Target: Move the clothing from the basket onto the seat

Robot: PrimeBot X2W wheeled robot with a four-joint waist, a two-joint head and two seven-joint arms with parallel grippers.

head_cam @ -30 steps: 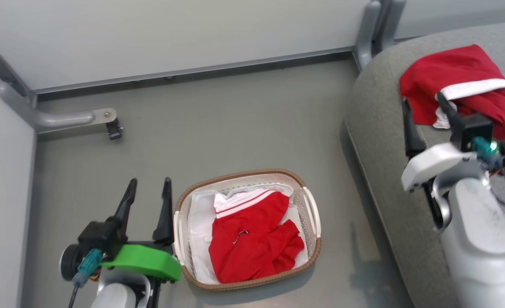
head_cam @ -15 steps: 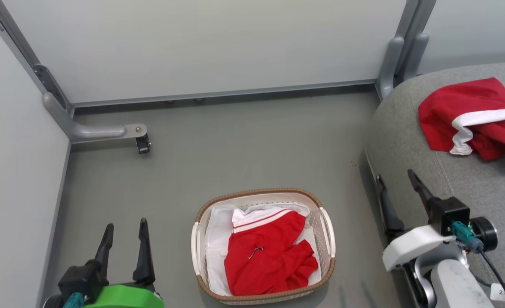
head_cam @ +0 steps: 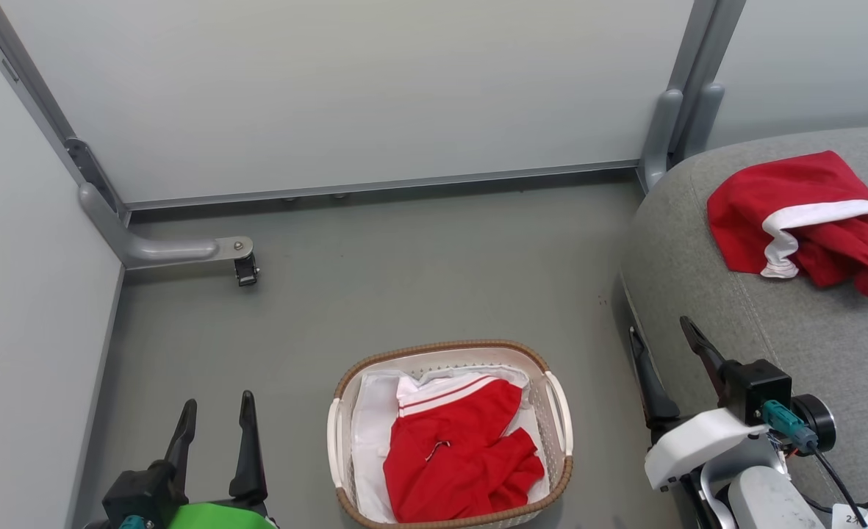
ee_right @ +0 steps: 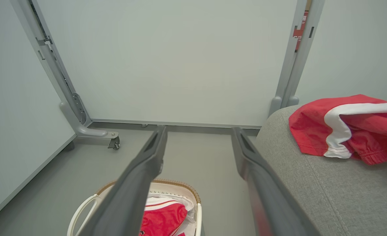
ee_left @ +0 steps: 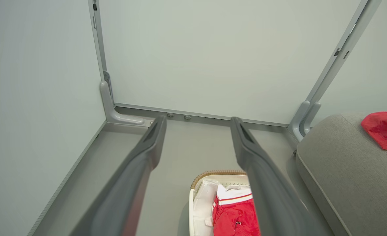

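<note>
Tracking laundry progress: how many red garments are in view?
2. The basket garment lies in the basket, over a white liner; the seat garment lies on the seat. Another could be hidden beneath the one in the basket.

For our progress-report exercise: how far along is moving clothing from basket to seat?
Done: one red white-trimmed garment lies on the grey fabric seat. In hand: nothing; left gripper and right gripper open, empty. Left: the other red garment, inside the cream perforated basket.
</note>
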